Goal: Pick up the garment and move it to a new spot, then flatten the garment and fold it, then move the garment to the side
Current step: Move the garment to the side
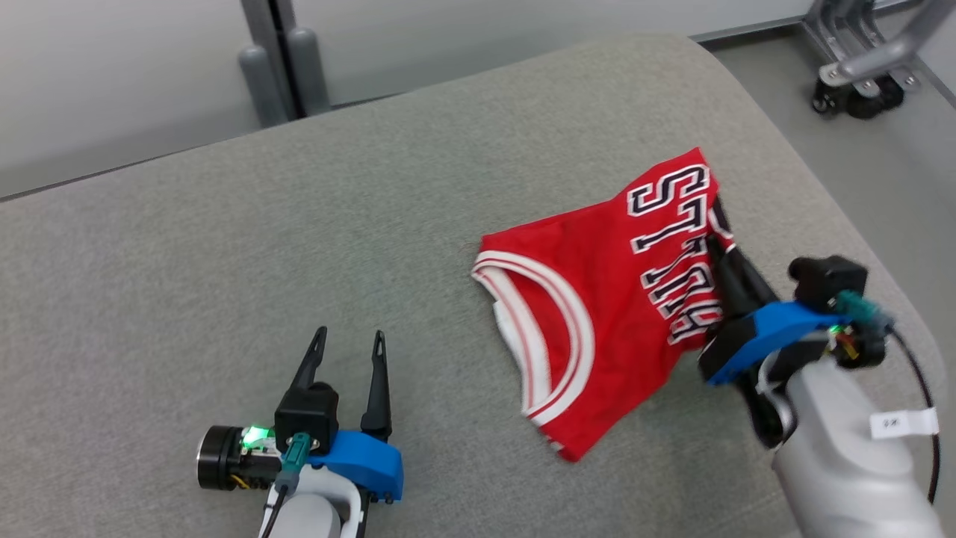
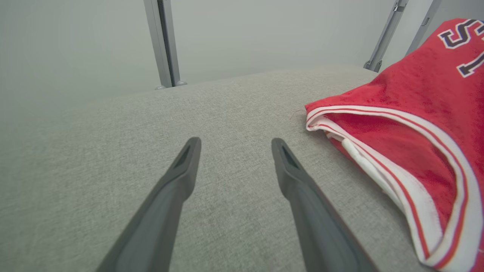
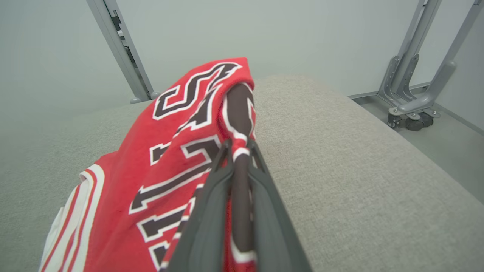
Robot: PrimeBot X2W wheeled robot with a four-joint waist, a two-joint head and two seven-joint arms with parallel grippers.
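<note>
The red basketball jersey (image 1: 590,314) lies bunched on the grey fabric surface (image 1: 224,246). Its lettered edge is raised off the fabric because the right gripper (image 1: 719,224) has its jaws clenched on that hem, probably to carry it elsewhere. Left of the jersey, the left gripper (image 1: 349,336) rests nearby, jaws spread, holding nothing.

grey cushioned surface (image 1: 224,246), red jersey (image 1: 590,299) on it
</note>
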